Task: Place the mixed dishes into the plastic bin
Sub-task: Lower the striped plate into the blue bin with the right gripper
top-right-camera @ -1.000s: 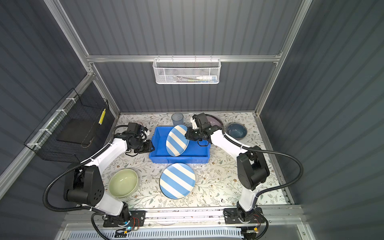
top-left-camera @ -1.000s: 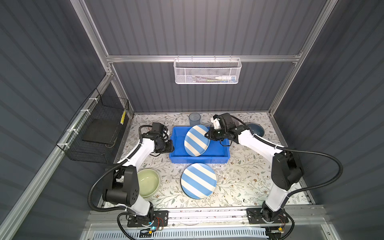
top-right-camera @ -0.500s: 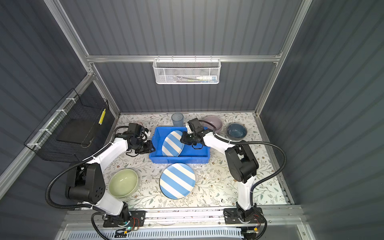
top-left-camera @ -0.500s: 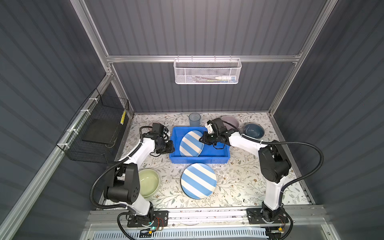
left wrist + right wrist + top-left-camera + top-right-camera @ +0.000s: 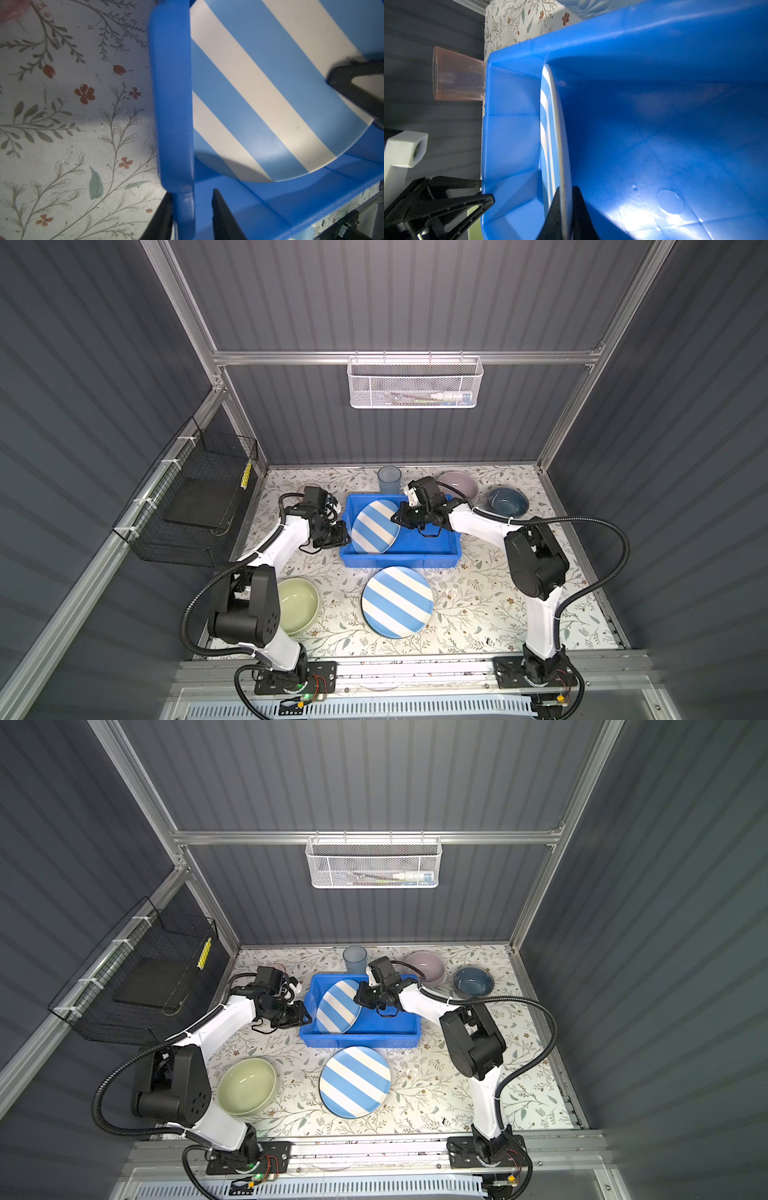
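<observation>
The blue plastic bin (image 5: 415,558) (image 5: 361,1040) sits mid-table. A blue-white striped plate (image 5: 374,526) (image 5: 338,1006) stands tilted inside it, leaning on the left wall. My right gripper (image 5: 399,517) (image 5: 564,199) is shut on that plate's upper right rim. My left gripper (image 5: 345,531) (image 5: 192,209) straddles the bin's left rim (image 5: 172,104), shut on it. A second striped plate (image 5: 397,601) lies flat in front of the bin. A green bowl (image 5: 296,605) sits front left; a pink bowl (image 5: 459,485) and a dark-blue bowl (image 5: 508,502) back right. A blue tumbler (image 5: 389,479) stands behind the bin, a pink tumbler (image 5: 456,80) off its back left corner.
A black wire basket (image 5: 199,506) hangs on the left wall. On the back wall, high up, hangs a white mesh basket (image 5: 415,383). The floral table (image 5: 478,605) has bare room at the front right.
My right gripper has carried the striped plate down and left into the bin, where it now leans on the left wall. The left gripper has stayed at the bin's rim.
</observation>
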`<state>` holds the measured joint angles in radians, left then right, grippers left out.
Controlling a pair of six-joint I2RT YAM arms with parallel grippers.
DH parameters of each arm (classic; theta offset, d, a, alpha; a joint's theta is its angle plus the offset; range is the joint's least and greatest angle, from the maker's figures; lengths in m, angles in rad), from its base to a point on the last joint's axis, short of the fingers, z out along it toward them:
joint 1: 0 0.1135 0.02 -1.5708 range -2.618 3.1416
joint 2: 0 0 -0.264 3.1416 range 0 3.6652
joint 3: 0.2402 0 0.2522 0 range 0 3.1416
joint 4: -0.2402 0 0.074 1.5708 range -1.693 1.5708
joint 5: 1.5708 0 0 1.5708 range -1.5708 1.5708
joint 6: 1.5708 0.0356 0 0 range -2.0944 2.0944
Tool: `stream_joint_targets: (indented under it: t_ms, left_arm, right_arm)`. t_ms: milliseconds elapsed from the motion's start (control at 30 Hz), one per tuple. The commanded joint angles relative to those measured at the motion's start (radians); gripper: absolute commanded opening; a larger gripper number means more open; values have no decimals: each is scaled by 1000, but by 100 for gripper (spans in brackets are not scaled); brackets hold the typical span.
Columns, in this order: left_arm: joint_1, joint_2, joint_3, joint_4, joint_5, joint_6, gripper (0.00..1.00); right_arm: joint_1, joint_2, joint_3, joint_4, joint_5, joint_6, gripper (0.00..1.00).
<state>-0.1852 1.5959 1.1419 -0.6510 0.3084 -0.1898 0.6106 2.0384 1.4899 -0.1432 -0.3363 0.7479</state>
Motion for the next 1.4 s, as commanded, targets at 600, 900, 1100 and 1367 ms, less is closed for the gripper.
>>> stream_joint_targets:
  t_ms: [600,900,1100,1367]
  left_arm:
    - [0,-3,23,-2,71,8,37]
    - [4,-22,22,-12,70,17,42]
    - [19,-55,24,-18,76,16,51]
    - [31,-133,28,-64,12,19,61]
  right_arm:
    - [15,83,63,-192,165,-45,39]
    - [16,80,59,-200,167,-43,48]
    - [18,51,50,-225,216,-59,54]
    - [18,-70,23,-283,262,-125,65]
